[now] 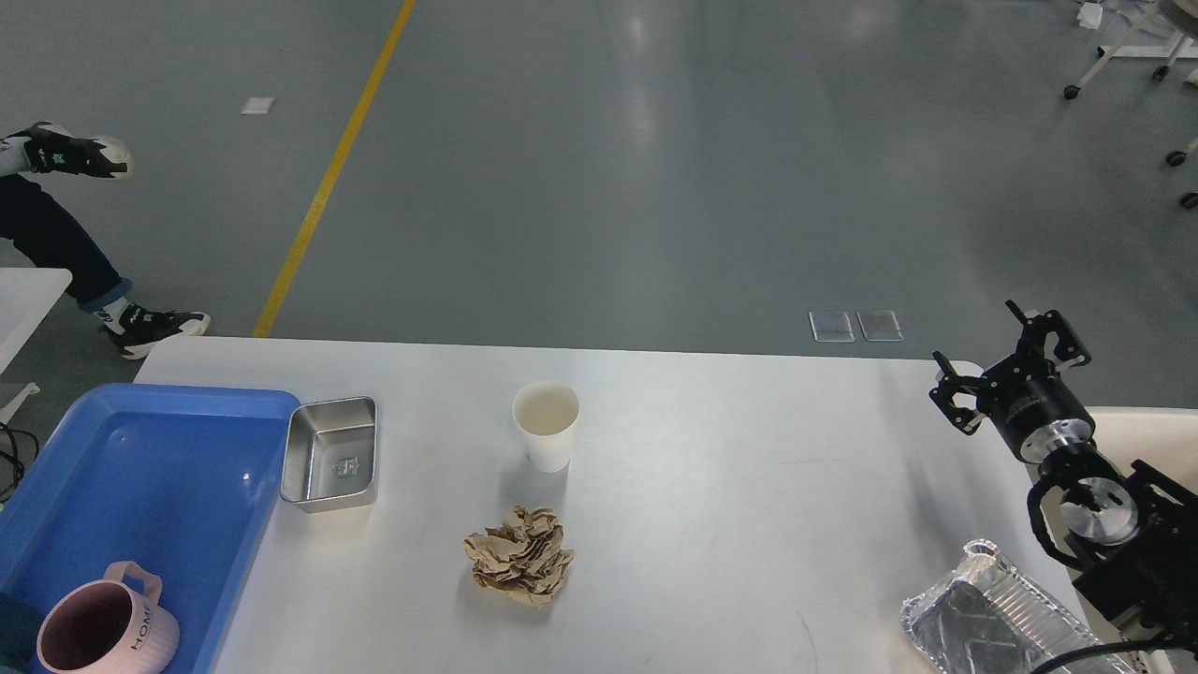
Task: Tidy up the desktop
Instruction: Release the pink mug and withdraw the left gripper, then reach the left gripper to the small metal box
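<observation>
The desktop fills the lower half of the view and is not tidy yet. On it stand a white paper cup, upright and seemingly empty, and just in front of it a crumpled brown paper. To the left a steel box sits beside the blue tray, and a pink mug is inside the tray at its near corner. A foil tray lies at the near right edge of the desktop.

I judge that the work is at an early step: nothing is held, and several loose things are left on the surface. The next move probably calls for a reach toward the middle, to the cup or the paper. The cup is light and can tip, so the fingers should close on its wall gently. The paper is soft and irregular, so a grasp from above seems easier.

The right gripper is raised over the far right corner of the desktop, well apart from the cup. Its fingers are spread wide and have nothing between them; the wrist points away and a little to the left. The left arm is not visible.
</observation>
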Motion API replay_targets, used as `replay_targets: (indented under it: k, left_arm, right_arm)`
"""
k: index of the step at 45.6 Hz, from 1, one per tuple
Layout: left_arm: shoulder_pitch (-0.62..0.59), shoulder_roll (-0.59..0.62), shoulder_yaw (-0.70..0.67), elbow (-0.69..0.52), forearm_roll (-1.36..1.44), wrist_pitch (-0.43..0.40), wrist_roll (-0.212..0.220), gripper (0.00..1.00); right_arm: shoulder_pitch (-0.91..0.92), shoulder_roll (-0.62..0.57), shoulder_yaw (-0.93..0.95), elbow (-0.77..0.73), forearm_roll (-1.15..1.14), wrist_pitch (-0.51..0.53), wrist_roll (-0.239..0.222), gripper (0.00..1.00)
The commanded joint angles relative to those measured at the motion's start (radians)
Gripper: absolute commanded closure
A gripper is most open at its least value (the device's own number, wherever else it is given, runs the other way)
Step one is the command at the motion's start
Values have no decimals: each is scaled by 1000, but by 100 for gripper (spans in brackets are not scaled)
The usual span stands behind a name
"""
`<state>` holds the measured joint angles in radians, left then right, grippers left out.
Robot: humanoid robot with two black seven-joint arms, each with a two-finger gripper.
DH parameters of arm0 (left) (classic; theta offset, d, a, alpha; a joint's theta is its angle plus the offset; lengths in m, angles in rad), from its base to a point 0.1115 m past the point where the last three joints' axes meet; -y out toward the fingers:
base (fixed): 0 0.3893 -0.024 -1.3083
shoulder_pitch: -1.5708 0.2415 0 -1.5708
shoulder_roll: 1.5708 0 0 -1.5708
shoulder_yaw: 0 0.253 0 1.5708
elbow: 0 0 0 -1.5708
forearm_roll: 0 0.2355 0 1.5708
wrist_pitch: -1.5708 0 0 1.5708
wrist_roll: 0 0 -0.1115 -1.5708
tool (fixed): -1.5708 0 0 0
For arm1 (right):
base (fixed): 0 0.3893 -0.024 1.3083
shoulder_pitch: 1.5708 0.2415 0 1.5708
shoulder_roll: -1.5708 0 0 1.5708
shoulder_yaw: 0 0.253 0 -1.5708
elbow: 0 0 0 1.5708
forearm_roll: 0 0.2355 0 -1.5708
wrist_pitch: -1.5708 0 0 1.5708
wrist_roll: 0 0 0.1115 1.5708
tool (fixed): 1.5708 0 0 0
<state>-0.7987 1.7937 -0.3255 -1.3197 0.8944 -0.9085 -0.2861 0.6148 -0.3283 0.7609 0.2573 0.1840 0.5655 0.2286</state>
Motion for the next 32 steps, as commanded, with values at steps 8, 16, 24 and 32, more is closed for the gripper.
replay_targets:
  k: [8,16,24,32]
  left_arm:
    - [-50,6,-21,1,0,-7,2,2]
    - [-47,-77,-18,13,-2,6,50,2]
    - [-51,-319,-24,23,-9,106,257,2]
    - [-40,-555,-23,120,-23,188,383,2]
  right_arm:
    - [0,-2,0,0,0,0,0,0]
    - [-1,-3,0,-1,0,-1,0,0]
    - [-1,-2,0,-1,0,-1,0,0]
    - [-1,-9,0,-1,0,-1,0,0]
